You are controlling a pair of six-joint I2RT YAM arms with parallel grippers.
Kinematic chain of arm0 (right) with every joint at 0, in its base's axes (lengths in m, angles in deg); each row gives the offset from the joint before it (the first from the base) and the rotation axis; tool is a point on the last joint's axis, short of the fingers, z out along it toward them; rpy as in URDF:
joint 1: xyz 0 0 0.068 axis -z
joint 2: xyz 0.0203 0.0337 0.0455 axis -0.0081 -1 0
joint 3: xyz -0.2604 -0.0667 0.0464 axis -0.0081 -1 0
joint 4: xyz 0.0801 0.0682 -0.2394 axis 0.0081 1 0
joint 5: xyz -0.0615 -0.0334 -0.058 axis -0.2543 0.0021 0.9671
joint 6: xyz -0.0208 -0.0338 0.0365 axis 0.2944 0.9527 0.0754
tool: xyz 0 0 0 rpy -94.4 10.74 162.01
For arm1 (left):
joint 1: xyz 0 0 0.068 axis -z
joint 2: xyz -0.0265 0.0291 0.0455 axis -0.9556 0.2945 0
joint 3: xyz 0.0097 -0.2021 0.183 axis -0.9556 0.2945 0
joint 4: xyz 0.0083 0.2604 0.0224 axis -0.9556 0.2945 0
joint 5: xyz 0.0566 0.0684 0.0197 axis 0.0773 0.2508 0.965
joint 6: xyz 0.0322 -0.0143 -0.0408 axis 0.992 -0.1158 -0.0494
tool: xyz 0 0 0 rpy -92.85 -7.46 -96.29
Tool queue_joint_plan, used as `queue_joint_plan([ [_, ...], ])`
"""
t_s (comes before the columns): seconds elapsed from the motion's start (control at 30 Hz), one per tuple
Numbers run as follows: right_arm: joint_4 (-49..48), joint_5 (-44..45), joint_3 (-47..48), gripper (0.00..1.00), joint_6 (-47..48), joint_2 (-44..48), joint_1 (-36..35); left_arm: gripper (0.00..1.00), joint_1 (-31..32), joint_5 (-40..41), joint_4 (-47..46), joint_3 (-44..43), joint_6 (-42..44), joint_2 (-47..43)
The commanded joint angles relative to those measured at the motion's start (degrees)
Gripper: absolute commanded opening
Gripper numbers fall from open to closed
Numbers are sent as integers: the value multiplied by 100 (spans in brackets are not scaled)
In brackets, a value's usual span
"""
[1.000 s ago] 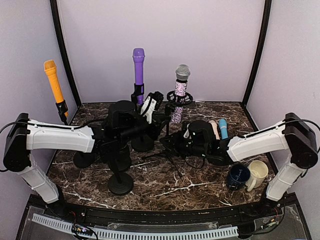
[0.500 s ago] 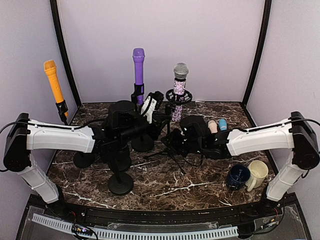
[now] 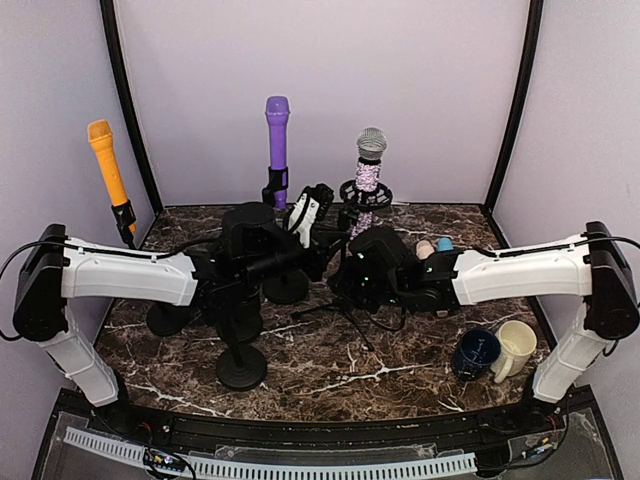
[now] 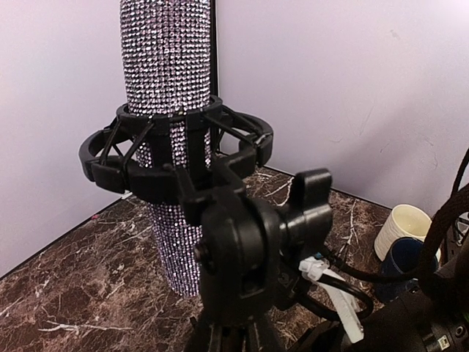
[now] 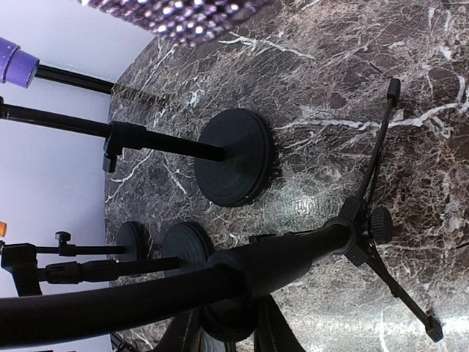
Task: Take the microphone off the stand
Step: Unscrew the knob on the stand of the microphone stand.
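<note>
**Top view.** The rhinestone microphone (image 3: pixel 368 172) stands upright in the shock mount (image 3: pixel 365 194) of the tripod stand (image 3: pixel 336 308), at the far centre of the marble table (image 3: pixel 400 375). My left gripper (image 3: pixel 310 210) sits just left of the mount with its jaws together. I cannot tell what they pinch, if anything. My right gripper (image 3: pixel 355 268) lies low at the stand's pole, below the mount. A purple microphone (image 3: pixel 277 135) and an orange microphone (image 3: pixel 106 160) stand on their own stands to the left. At near right a navy mug (image 3: pixel 476 352) and a cream mug (image 3: pixel 517 344) sit side by side; their contents cannot be made out.

**Left wrist view.** The microphone's studded body passes through the mount's ring, and its lower end hangs below the ring. The stand's black swivel joint fills the foreground. Both mugs show at right, with their insides out of sight.

**Right wrist view.** My right jaws are clamped on the tripod stand's pole, a little along from the hub where the legs spread. The microphone's bottom end shows at the top edge. A round-base stand (image 3: pixel 241 366) lies beyond.
</note>
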State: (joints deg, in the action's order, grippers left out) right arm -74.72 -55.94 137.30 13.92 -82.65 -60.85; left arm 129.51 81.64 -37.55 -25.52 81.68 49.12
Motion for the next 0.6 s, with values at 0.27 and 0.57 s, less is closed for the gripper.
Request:
queue_joint_plan([
  [0.27, -197, 593, -152, 17, 158, 237, 46, 0, 41, -124, 321, -198, -186, 234],
  [0.57, -1421, 493, -1364, 68, 161, 1270, 44, 0, 40, -38, 442, -390, -199, 286],
])
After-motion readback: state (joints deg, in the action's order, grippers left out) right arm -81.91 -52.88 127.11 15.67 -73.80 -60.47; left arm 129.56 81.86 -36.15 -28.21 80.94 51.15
